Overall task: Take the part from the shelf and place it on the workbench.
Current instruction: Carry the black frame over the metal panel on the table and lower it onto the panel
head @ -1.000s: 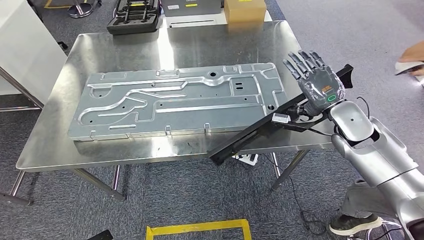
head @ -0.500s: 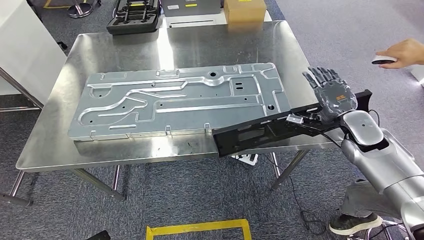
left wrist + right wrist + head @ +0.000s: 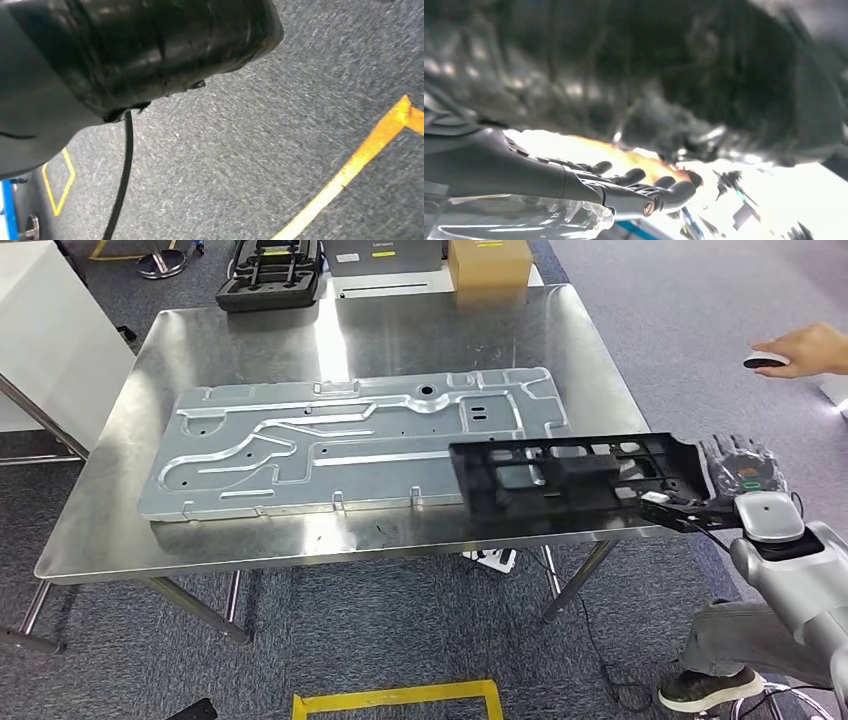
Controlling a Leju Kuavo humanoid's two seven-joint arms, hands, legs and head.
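Note:
The part is a flat black plastic frame with ribs and cut-outs. It hangs level over the front right corner of the steel workbench, its left end above the table top. My right hand holds it at its right end, beyond the table's right edge. In the right wrist view the fingers stretch out beneath the blurred dark frame. The left wrist view looks down at grey carpet.
A large stamped silver metal plate covers the middle of the workbench. A black case and a cardboard box stand at its far edge. A person's hand is at the right, a shoe lower right. Yellow floor tape lies in front.
The black frame has turned from a steep slant to lying level. My right hand has moved right and towards me, and the frame's left end now hangs higher over the table.

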